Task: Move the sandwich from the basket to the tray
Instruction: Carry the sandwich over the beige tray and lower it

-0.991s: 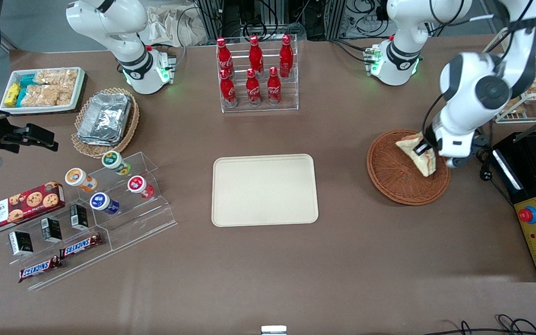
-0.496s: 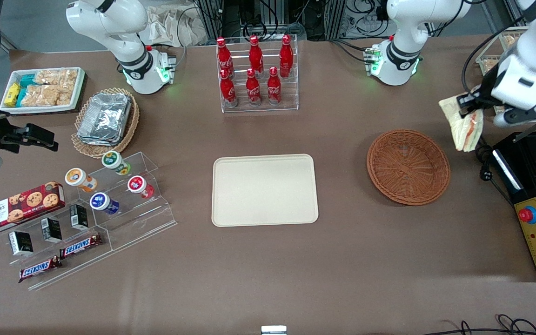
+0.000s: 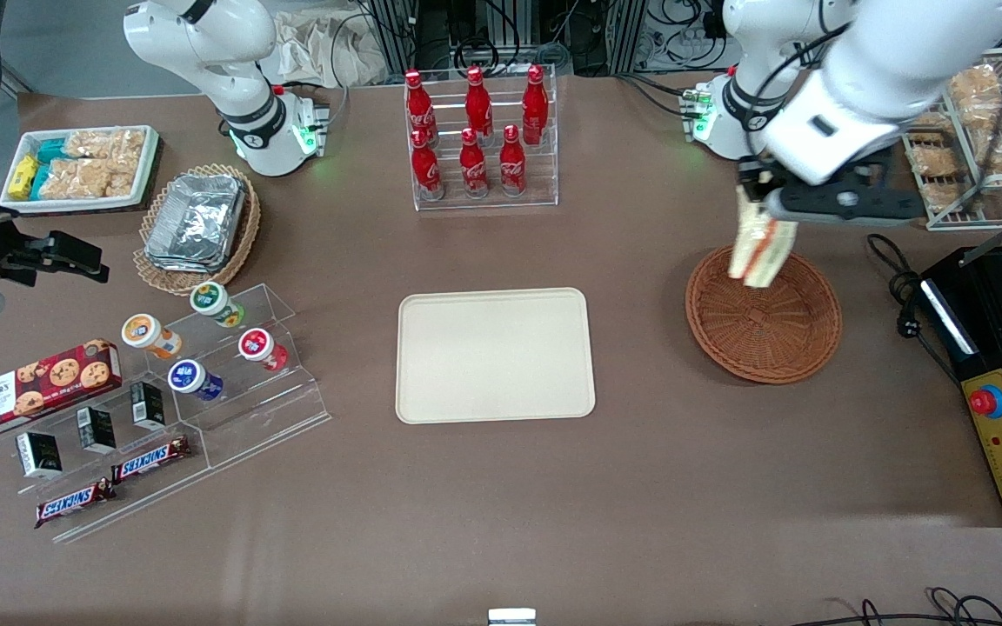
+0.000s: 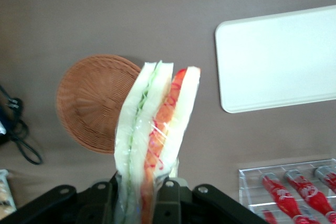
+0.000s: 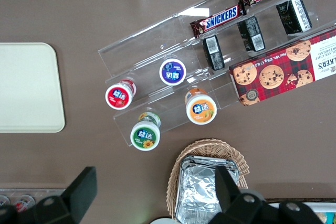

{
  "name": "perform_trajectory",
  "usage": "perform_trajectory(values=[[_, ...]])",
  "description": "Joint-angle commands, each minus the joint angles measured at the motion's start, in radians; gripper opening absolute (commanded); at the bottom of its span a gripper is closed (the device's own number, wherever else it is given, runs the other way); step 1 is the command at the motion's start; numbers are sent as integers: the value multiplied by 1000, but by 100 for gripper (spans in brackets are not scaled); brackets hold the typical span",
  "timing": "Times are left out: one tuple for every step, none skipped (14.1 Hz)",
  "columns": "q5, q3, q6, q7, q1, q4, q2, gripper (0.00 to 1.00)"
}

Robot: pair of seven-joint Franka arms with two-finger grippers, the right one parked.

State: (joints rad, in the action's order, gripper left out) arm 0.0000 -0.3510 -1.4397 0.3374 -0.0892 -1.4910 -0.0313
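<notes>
My left gripper is shut on the sandwich, a plastic-wrapped white-bread wedge with orange-red and green filling. It hangs in the air above the rim of the round reddish-brown basket that lies nearer to the front camera. The left wrist view shows the sandwich pinched between the black fingers, with the empty basket and the cream-beige tray on the table below. The tray lies at the table's middle and holds nothing.
A clear rack of red cola bottles stands farther from the camera than the tray. A wire rack of bagged snacks and a black machine stand at the working arm's end. Acrylic snack shelves and a foil-container basket lie toward the parked arm's end.
My gripper lifted the sandwich out of the basket, swung toward the wire rack, then came back toward the table's middle and now holds it over the basket's rim.
</notes>
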Motion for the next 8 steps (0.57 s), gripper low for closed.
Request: perform_trajectory(values=[[14, -113, -4, 177, -12, 104, -142, 0], [29, -149, -23, 237, -29, 116, -183, 0], [66, -158, -62, 297, -58, 114, -212, 0], [87, -158, -112, 337, -87, 109, -243, 0], [90, -157, -149, 354, -105, 100, -283, 0], [94, -158, -172, 360, -119, 80, -320, 0], [95, -157, -213, 377, -125, 62, -352, 0], [95, -158, -266, 405, -127, 31, -378, 0]])
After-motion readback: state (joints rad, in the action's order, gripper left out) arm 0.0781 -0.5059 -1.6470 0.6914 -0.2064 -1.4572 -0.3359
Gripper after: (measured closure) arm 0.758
